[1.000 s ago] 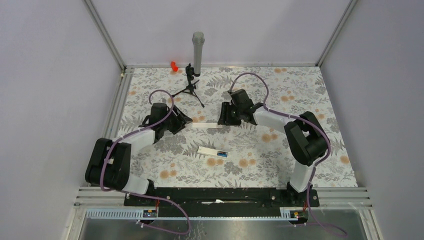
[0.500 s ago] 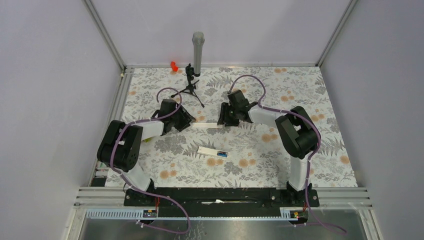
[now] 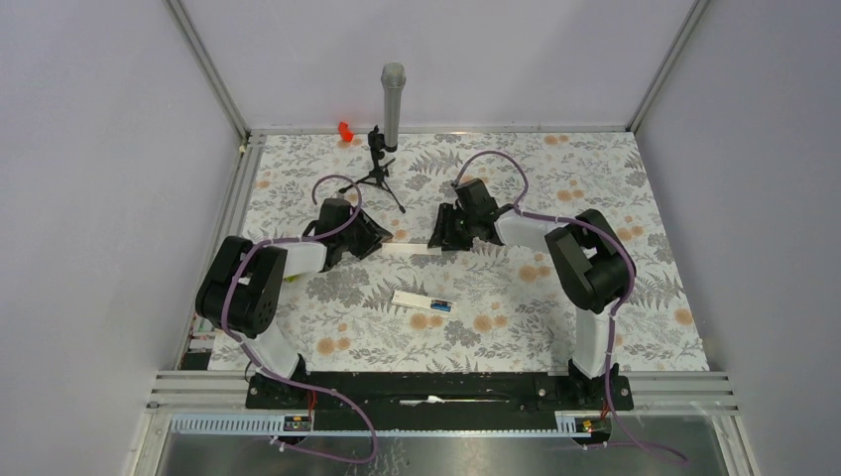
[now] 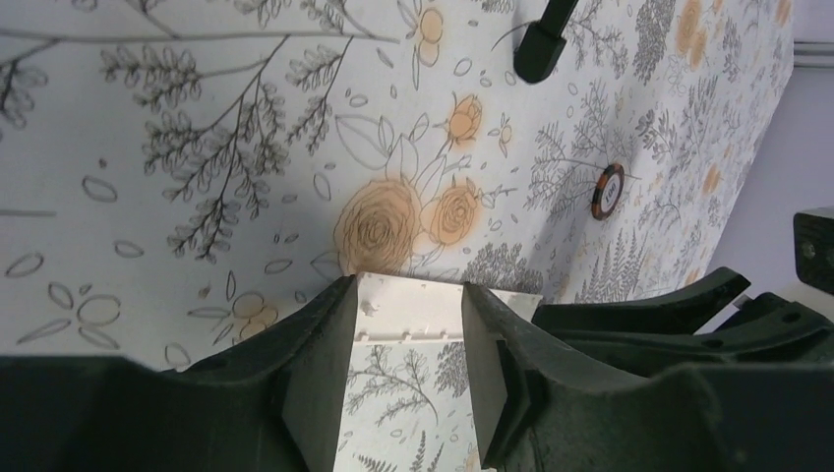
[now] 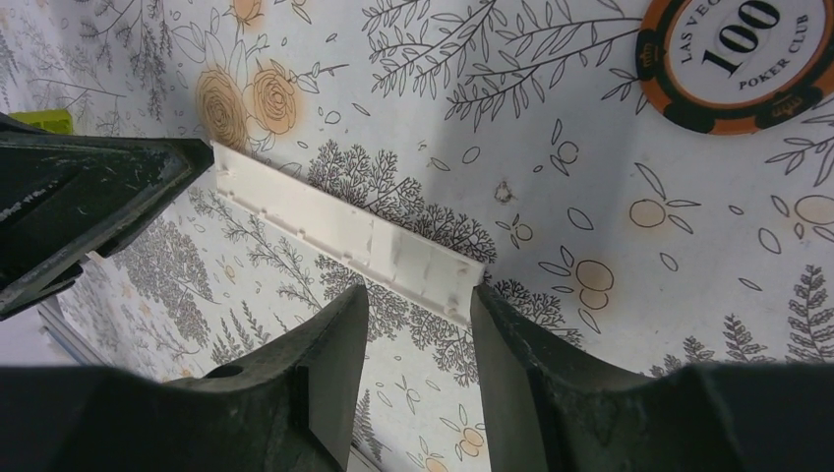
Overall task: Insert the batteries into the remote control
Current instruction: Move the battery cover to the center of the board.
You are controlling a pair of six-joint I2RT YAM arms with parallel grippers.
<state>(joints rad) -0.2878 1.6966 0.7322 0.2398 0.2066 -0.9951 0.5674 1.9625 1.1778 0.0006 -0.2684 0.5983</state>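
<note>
— What was seen nearest the arm bases?
— The remote control (image 3: 412, 297) was found lying flat on the flowered table (image 3: 595, 327), with the batteries (image 3: 440, 306) inside its right end. Neither was touched.
— And beyond that?
— A white notched strip (image 5: 334, 221) lay with the left gripper part open at its left end. The right gripper (image 5: 418, 290) was part open at the other end. A poker chip (image 5: 738, 59) was seen farther back.

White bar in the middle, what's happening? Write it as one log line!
white bar: spans both grippers | left gripper: part open at one end | right gripper: fingers astride other end, grip unclear | batteries: loaded in the remote
</note>
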